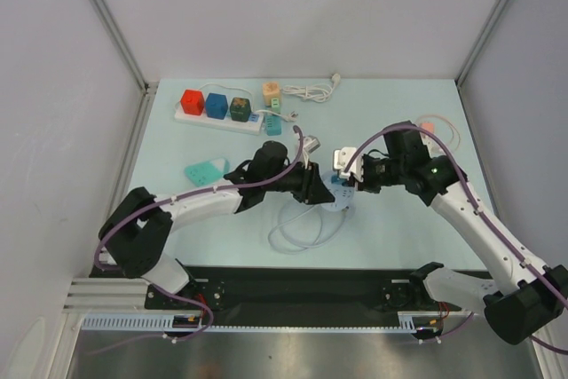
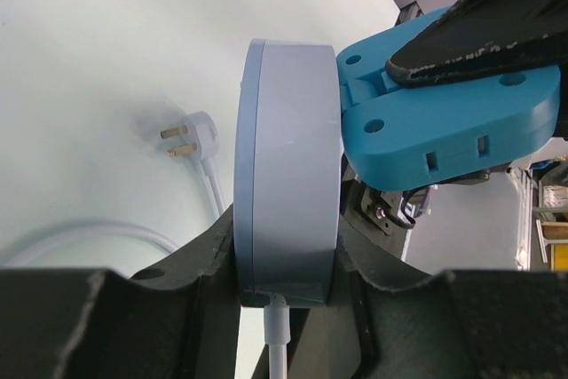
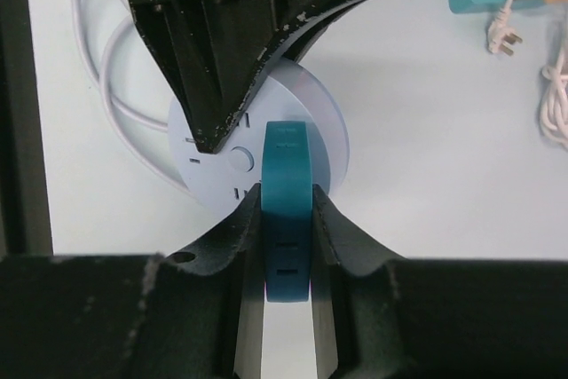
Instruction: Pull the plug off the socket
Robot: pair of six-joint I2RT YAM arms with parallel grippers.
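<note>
A round pale-blue socket (image 2: 288, 175) stands on edge above the table, and my left gripper (image 2: 286, 290) is shut on its rim. A blue plug (image 2: 444, 122) sits flat against the socket's face. My right gripper (image 3: 287, 255) is shut on the blue plug (image 3: 287, 210), one finger on each flat side. The socket (image 3: 222, 166) shows behind it, with the left fingers (image 3: 231, 51) over it. From the top view, both grippers meet at mid-table around the socket (image 1: 337, 196). The socket's white cable (image 2: 277, 343) hangs down, and its pin end (image 2: 191, 138) lies on the table.
A white power strip (image 1: 217, 117) with red, blue and green cubes lies at the back left. Near it are a teal adapter (image 1: 273, 124), an orange block (image 1: 272, 90) and a coiled white cord (image 1: 306, 92). A teal piece (image 1: 207, 172) lies behind my left arm.
</note>
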